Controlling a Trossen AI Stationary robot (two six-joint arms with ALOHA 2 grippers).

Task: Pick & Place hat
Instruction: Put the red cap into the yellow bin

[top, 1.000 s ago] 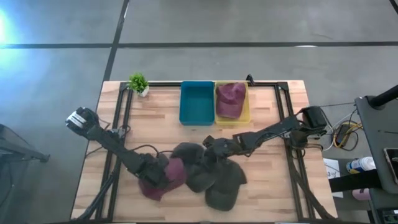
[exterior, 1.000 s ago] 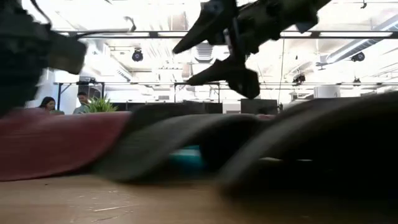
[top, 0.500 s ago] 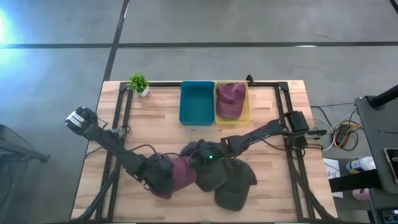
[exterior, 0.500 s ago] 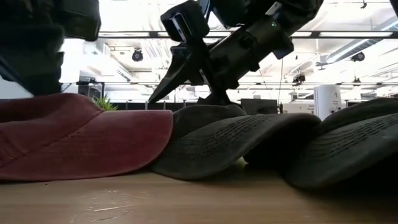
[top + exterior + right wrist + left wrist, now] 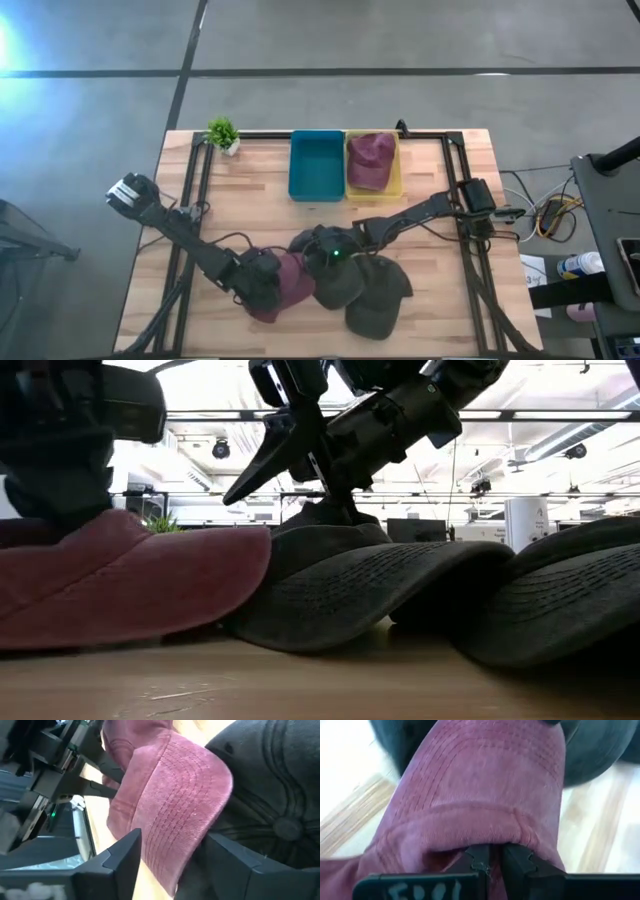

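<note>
A maroon hat (image 5: 290, 285) lies on the wooden table near its front edge, its brim (image 5: 490, 765) against a dark hat (image 5: 338, 282). A second dark hat (image 5: 378, 300) overlaps that one on the right. My left gripper (image 5: 492, 857) is shut on the maroon hat from the left. My right gripper (image 5: 175, 860) hovers open over the hats, one finger on each side of the maroon brim's (image 5: 175, 820) tip. Another maroon hat (image 5: 370, 160) fills the yellow bin (image 5: 397, 190). My left gripper pinches a fold of the maroon hat's crown cloth (image 5: 487, 837), just behind the brim seam, between its two fingers. The fingers slant down from the table's left. The hat rests on the table with its brim tipped up (image 5: 200, 560). My right gripper's lower finger (image 5: 340, 510) stands at the dark hat's crown (image 5: 330, 535); I cannot tell whether it touches.
A blue bin (image 5: 316, 165) and the yellow bin stand side by side at the table's far edge. A small potted plant (image 5: 222, 133) sits at the far left. A black frame (image 5: 195, 200) runs along the table's sides. Ceiling lights show in the room behind.
My right gripper has come down and toward the table's left, over the hats. My left gripper has tipped and drawn the maroon hat a little toward the right. The hat's brim, flat on the table half a second ago, now slants up.
</note>
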